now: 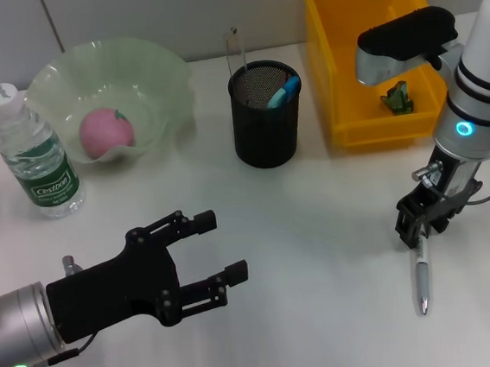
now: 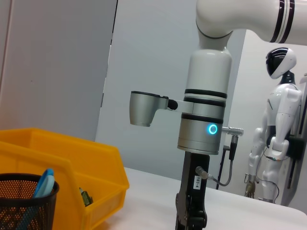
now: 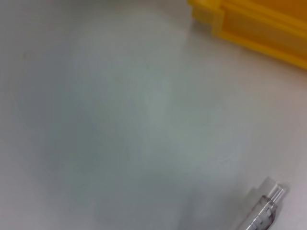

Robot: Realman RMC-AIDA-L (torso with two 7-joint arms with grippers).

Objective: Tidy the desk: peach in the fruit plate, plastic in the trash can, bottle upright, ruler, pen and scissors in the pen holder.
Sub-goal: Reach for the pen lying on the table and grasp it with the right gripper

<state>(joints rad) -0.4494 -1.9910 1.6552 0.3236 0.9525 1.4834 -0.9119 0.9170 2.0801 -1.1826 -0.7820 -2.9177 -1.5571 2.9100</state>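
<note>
Pen (image 1: 423,281) lies flat on the white desk (image 1: 320,246) at the robot's front right, its upper end right at the tips of the right gripper (image 1: 414,230). Right gripper points down over that end of the pen; whether its claw has clenched on the pen or is only touching it, cannot tell. Right wrist view shows just the clear end of the pen (image 3: 261,211) on bare desk, with a corner of the yellow bin (image 3: 254,24) beyond. Left gripper (image 1: 225,250) hovers low at the front left, claw released, fingers spread wide, holding nothing, well apart from the pen. Black mesh pen holder (image 1: 263,117) stands mid-desk with a blue item (image 1: 284,91) and a thin clear ruler-like strip (image 1: 234,50) sticking out of it. Yellow bin (image 1: 338,70) sits just right of the holder, a small green object (image 1: 397,99) inside. Peach (image 1: 104,131) is in the pale green fruit plate (image 1: 165,78) at the back left. Water bottle (image 1: 34,156) stands upright just left of the plate. Left wrist view shows the right arm (image 2: 204,120) above the desk, the holder (image 2: 26,201) and the bin (image 2: 96,163) in the near corner.
</note>
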